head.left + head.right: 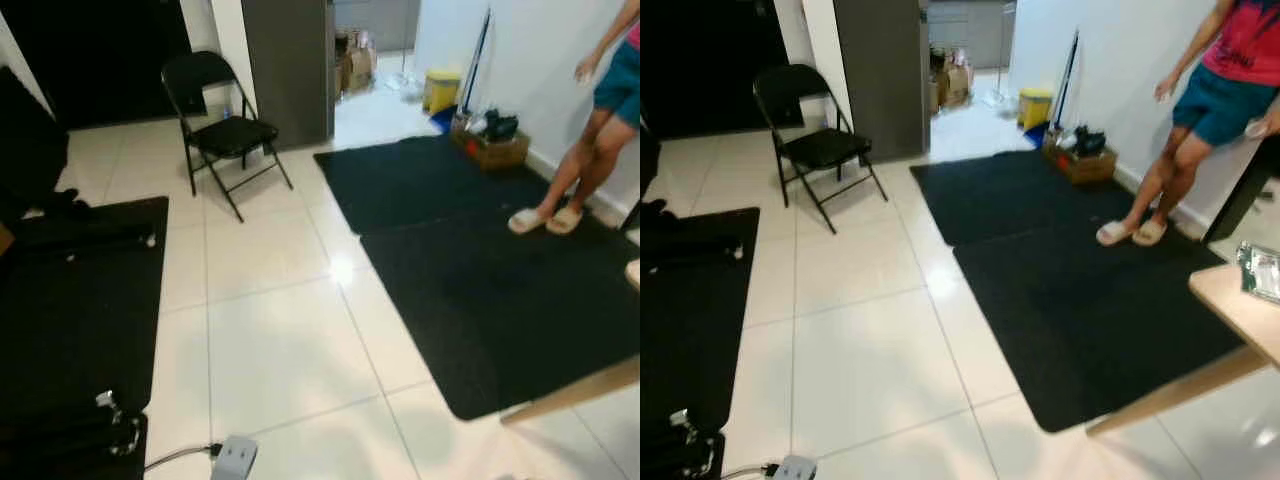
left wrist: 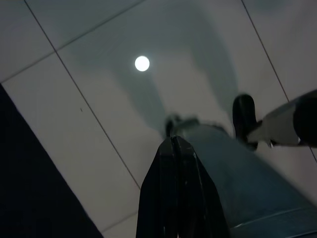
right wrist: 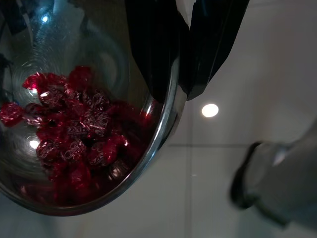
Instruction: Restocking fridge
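Steel bowl of red-wrapped sweets is hanging over the white tiled floor, its rim pinched by the clenched right gripper. Left gripper is pressing its fingers together, grasping nothing. At two o'clock, a person is standing on the black mat; at eleven o'clock, a folding chair is standing.

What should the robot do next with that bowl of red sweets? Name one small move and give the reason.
Probably keep the steel bowl level and step forward along the white tiles. The right gripper pinches its rim, red wrapped sweets lie loose inside, and a person stands on the black mat.
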Robot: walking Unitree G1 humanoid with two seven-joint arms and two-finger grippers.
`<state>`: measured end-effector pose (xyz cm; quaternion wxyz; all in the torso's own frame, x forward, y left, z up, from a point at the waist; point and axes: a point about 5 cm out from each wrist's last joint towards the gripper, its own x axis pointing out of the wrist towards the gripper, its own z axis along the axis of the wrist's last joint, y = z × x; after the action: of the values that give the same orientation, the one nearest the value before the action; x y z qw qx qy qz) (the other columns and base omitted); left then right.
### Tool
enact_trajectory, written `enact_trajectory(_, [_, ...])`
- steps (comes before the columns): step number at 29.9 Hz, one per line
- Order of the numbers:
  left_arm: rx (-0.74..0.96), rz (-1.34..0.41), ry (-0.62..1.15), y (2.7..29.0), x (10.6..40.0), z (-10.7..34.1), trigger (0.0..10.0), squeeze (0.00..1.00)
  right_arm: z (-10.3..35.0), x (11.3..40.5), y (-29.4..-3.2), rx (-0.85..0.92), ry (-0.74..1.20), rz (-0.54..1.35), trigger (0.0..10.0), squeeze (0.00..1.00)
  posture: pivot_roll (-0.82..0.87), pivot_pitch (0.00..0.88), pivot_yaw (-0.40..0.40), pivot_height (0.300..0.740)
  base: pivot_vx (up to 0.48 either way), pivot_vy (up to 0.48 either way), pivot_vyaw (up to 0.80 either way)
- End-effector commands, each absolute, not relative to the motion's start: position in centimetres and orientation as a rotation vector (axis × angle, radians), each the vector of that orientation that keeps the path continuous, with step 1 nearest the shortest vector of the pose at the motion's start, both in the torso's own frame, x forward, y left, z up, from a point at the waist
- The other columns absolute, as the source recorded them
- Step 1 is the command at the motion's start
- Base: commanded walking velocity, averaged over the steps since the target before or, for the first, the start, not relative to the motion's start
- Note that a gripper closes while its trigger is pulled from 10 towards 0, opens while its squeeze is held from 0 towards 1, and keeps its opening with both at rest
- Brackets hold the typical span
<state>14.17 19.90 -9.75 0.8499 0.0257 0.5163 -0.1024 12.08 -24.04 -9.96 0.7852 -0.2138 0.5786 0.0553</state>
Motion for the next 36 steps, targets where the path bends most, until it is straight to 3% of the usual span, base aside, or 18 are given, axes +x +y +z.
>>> enact_trajectory(1, [0.052, -0.209, 1.131, 20.13, 12.98, -10.15, 10.0, 0.00, -10.01, 12.54, -23.20, -0.447, 1.225, 0.130, 10.0, 0.00, 0.04, 0.000, -0.011, 0.740, 0.349, 0.000, 0.00])
enact_trajectory(22, [0.059, -0.216, 1.136, 20.11, 12.82, -10.21, 10.0, 0.00, -10.02, 12.70, -22.93, -0.452, 1.221, 0.147, 10.0, 0.00, 0.05, 0.000, -0.005, 0.740, 0.345, 0.000, 0.00])
enact_trajectory(29, [0.058, -0.218, 1.143, 20.06, 12.57, -10.29, 10.0, 0.00, -10.09, 12.52, -22.88, -0.445, 1.227, 0.146, 10.0, 0.00, 0.05, 0.000, 0.000, 0.740, 0.345, 0.000, -0.76])
enact_trajectory(36, [0.060, -0.219, 1.141, 20.06, 12.65, -10.27, 10.0, 0.00, -10.13, 12.56, -22.61, -0.443, 1.223, 0.149, 10.0, 0.00, 0.05, 0.000, 0.001, 0.740, 0.346, 0.000, 0.00])
